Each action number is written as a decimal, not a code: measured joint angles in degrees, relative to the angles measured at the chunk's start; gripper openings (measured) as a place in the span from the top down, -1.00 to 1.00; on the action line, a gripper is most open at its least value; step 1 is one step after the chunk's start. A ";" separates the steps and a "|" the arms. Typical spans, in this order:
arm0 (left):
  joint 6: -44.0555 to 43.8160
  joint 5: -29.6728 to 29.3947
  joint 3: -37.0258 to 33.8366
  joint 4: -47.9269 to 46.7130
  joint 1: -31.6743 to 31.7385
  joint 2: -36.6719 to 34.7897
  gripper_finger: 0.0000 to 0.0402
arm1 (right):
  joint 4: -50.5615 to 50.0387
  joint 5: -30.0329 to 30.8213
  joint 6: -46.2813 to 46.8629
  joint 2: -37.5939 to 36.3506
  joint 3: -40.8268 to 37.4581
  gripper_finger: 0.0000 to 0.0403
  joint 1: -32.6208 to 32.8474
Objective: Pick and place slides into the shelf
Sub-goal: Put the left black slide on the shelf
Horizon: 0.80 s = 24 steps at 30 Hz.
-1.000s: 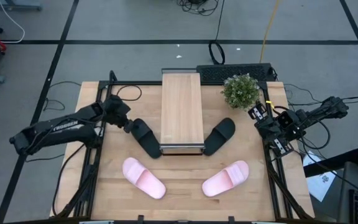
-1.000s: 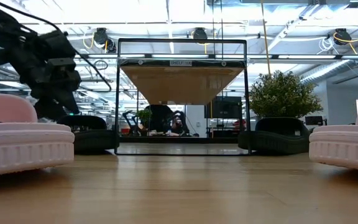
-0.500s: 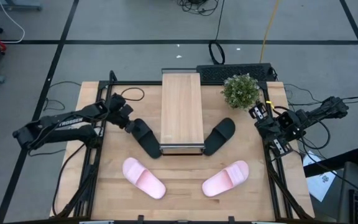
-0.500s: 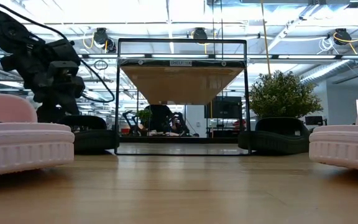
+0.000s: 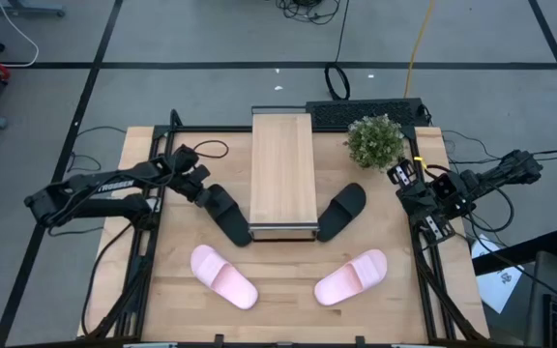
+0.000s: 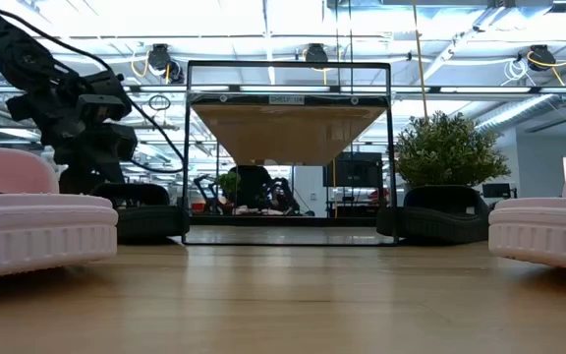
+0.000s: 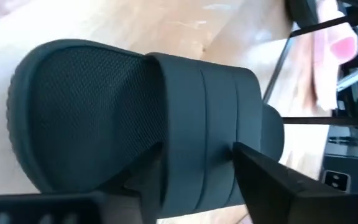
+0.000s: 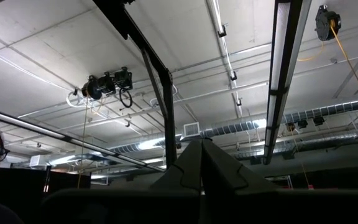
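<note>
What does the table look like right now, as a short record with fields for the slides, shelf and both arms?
shelf: wood-topped rack at table centre, nothing on top
black slides: one at the shelf's left front corner, one at its right front corner
pink slides: two near the front edge, left and right
left gripper: at the left black slide's strap end, jaws open either side of it
right gripper: parked at the table's right edge beside the plant, jaws shut
</note>
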 joint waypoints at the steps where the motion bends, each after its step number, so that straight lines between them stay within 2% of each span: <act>1: 0.02 0.51 0.00 0.75 -0.02 0.16 0.22 | -0.02 0.01 0.00 0.02 0.00 0.99 -0.01; 7: 1.35 2.32 0.00 4.25 0.00 0.47 0.88 | -0.02 0.02 0.00 0.02 0.00 0.99 0.00; 8: 1.59 2.65 0.02 4.60 0.02 0.47 0.93 | -0.02 0.02 0.02 -0.01 0.00 0.99 0.00; 13: 1.15 2.74 0.02 3.75 0.02 0.49 0.97 | -0.02 0.02 0.02 0.00 0.00 0.99 0.00; 19: -3.65 3.29 0.10 2.54 0.00 -1.44 0.99 | -0.02 0.03 1.44 0.02 0.00 0.99 0.00; 24: -2.85 1.32 3.82 -6.41 -0.04 -7.03 0.99 | -0.02 0.02 1.50 0.02 0.00 0.99 0.00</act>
